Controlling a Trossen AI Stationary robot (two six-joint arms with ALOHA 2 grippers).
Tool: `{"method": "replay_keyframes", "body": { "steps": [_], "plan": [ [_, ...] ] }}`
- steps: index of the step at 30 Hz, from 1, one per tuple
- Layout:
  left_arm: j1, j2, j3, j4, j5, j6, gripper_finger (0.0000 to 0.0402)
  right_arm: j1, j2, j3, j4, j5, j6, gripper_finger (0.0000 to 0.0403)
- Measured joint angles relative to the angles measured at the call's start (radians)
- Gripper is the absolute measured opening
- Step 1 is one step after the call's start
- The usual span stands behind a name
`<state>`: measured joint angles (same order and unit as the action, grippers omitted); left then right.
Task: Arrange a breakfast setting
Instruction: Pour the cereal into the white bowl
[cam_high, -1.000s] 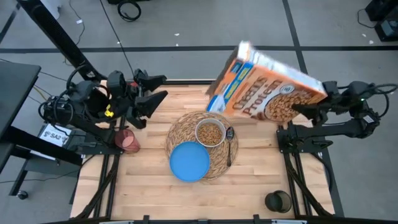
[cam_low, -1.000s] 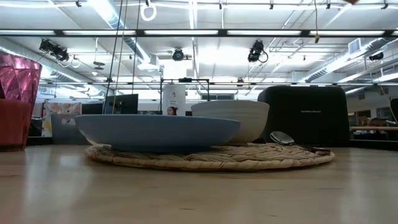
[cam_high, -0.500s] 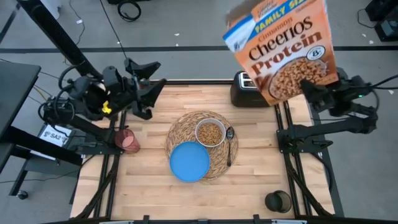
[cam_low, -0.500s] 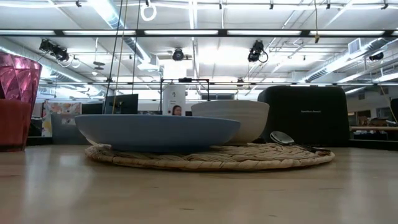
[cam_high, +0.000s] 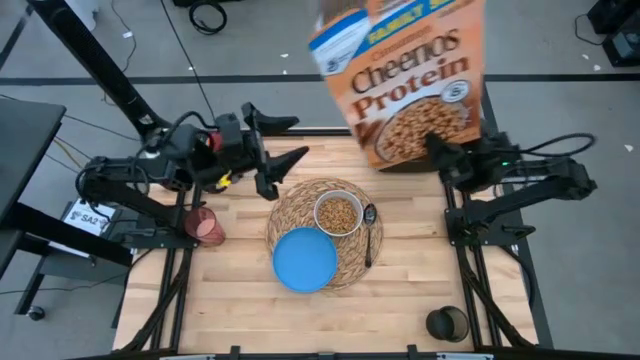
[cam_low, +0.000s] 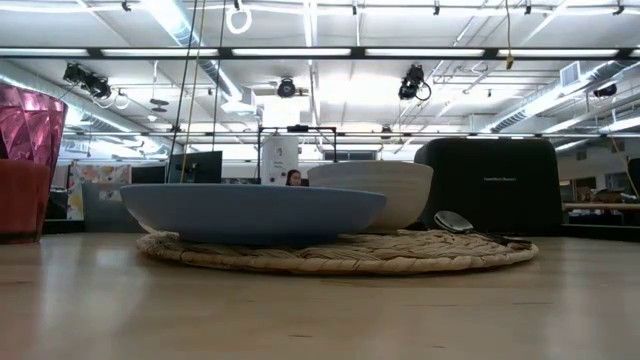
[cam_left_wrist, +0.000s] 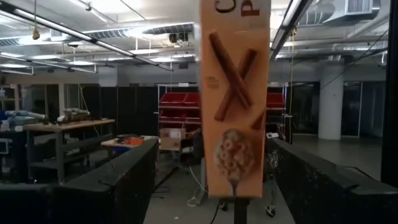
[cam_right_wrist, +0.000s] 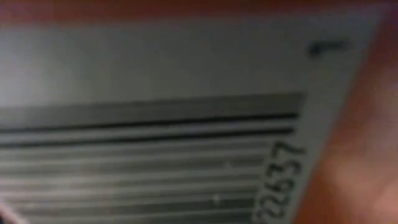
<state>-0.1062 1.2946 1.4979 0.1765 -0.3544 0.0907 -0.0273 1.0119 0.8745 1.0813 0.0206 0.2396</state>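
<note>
Right gripper (cam_high: 437, 152) is clamped on the bottom of the upright orange Cheerios box (cam_high: 405, 80) above the table's far edge, while the left gripper (cam_high: 285, 163), fingers spread and empty, hovers high above the table with the woven placemat (cam_high: 350, 265) bearing white bowl (cam_high: 339, 213), spoon (cam_high: 369, 228) and blue plate (cam_high: 304, 258).

Woven placemat (cam_high: 352, 262) mid-table: blue plate (cam_high: 305, 260), cereal-filled white bowl (cam_high: 338, 213), dark spoon (cam_high: 369, 232).
</note>
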Motion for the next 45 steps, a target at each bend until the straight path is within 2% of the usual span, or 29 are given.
{"method": "replay_keyframes", "body": {
  "steps": [4, 8, 16, 21, 24, 31, 35, 41, 45],
  "plan": [
    [0.023, 0.012, 0.000, -0.010, 0.018, -0.028, 0.0321, 0.000, 0.049, 0.000, 0.024, -0.003, 0.022, 0.0276],
    [0.062, 0.044, 0.000, -0.008, 0.093, -0.117, 0.0340, -0.011, 0.071, 0.000, 0.025, -0.004, 0.019, 0.0276],
    [0.105, 0.154, 0.000, 0.192, 0.185, -0.130, 0.0354, -0.029, 0.095, 0.001, 0.032, -0.021, 0.010, 0.0272],
    [0.124, 0.200, 0.001, 0.273, 0.325, -0.182, 0.0354, -0.029, 0.097, 0.002, 0.034, -0.025, -0.011, 0.0271],
    [0.131, 0.226, 0.001, 0.323, 0.331, -0.204, 0.0354, -0.028, 0.098, 0.002, 0.028, -0.050, -0.010, 0.0271],
    [0.143, 0.270, 0.000, 0.564, 0.330, -0.219, 0.0354, -0.027, 0.114, 0.004, -0.011, -0.051, -0.022, 0.0271],
    [0.150, 0.270, 0.000, 0.576, 0.329, -0.258, 0.0329, -0.027, 0.121, 0.004, -0.033, -0.048, -0.067, 0.0276],
    [0.156, 0.270, 0.000, 0.570, 0.326, -0.265, 0.0237, -0.025, 0.123, 0.005, -0.051, -0.032, -0.102, 0.0294],
    [0.156, 0.255, 0.000, 0.544, 0.332, -0.256, 0.0225, -0.024, 0.096, 0.005, -0.108, -0.042, -0.133, 0.0325]
  ]
}}
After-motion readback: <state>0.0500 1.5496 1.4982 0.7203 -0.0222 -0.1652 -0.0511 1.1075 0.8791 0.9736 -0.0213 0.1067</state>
